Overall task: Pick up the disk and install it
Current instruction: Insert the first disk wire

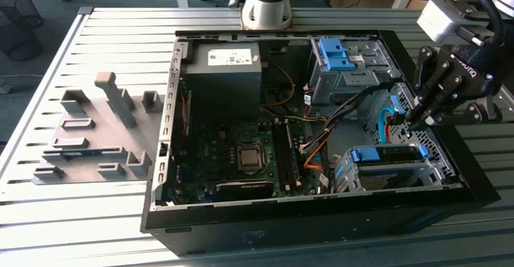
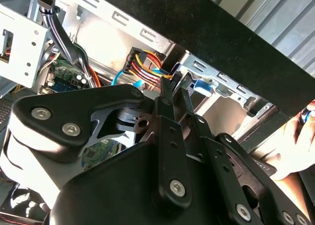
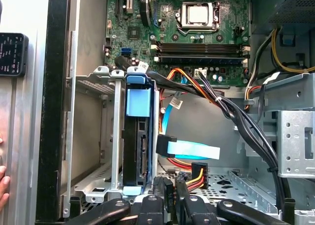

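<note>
The disk (image 1: 391, 155) sits edge-up in the metal drive cage (image 1: 345, 174) at the case's near corner on the exterior view's right, its blue frame on top. In the first wrist view the disk (image 3: 142, 153) stands in the cage with its blue frame (image 3: 137, 99) along the edge. My gripper (image 1: 413, 124) hangs just above and behind the cage, over the blue and orange cables. Its fingers are slightly open with nothing between them. The fingertips (image 3: 161, 184) point at the cable connectors beside the disk. In the second wrist view the gripper (image 2: 175, 94) tapers toward the cage.
The open computer case (image 1: 161, 159) holds a motherboard (image 1: 241, 153), a dark power supply (image 1: 223, 68) and a second cage with a blue bracket (image 1: 333, 53). Cable bundles (image 3: 236, 116) cross the case floor. A grey fixture (image 1: 96, 135) lies on the table. A person's hand (image 2: 295, 146) rests at the case's edge.
</note>
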### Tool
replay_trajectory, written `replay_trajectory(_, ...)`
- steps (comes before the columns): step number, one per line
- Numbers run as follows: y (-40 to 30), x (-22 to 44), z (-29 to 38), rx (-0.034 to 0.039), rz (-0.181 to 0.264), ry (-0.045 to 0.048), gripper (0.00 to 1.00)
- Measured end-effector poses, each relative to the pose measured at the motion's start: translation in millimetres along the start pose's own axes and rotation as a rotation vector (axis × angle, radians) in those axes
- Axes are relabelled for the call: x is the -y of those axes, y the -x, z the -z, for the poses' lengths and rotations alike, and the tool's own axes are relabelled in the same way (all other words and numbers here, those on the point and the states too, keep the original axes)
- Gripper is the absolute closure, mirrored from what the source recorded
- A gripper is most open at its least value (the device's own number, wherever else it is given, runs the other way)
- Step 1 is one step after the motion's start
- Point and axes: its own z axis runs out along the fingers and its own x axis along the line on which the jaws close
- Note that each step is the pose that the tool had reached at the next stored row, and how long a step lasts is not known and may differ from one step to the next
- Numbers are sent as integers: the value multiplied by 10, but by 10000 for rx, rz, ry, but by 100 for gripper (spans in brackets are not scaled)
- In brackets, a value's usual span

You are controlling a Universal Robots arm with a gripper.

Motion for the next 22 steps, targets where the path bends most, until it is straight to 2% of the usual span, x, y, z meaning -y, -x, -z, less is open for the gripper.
replay_trajectory(4, 0, 0, -1, 2, 0, 0, 78)
replay_trajectory(5, 0, 0, -1, 3, 0, 0, 84)
replay_trajectory(7, 0, -1, -1, 4, 1, 0, 84)
replay_trajectory(12, 1, -67, -5, 4, 0, -23, 84)
replay_trajectory(14, 0, -101, -7, -4, 5, -77, 84)
replay_trajectory(17, -4, -132, -11, -73, 24, -194, 84)
replay_trajectory(22, -37, -184, -16, -80, 39, -427, 84)
